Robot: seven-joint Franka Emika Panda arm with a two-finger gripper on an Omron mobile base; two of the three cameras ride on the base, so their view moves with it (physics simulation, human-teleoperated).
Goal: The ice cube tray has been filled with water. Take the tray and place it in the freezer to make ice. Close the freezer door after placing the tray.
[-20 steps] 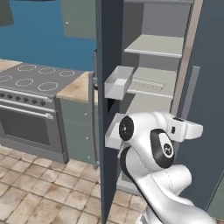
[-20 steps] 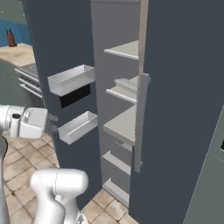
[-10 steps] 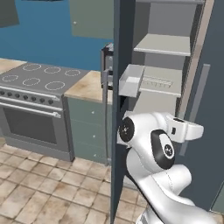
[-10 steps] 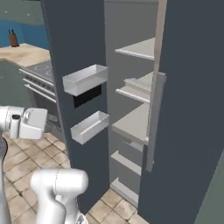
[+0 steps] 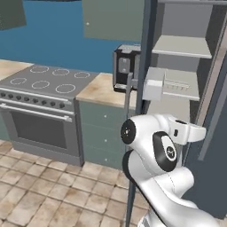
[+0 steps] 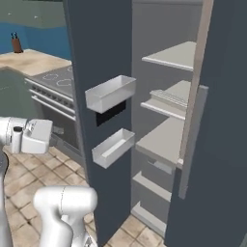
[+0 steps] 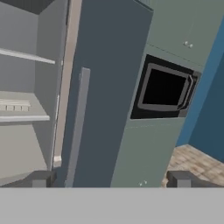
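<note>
One step remains: pale grey gridded ice cube tray (image 5: 179,84) sits shelved, tall slate freezer door (image 6: 103,120) stands open, pincer (image 7: 109,179) spread empty.

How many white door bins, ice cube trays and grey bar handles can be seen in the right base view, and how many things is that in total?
white door bins: 2
ice cube tray: 1
grey bar handle: 1
Total: 4
</note>
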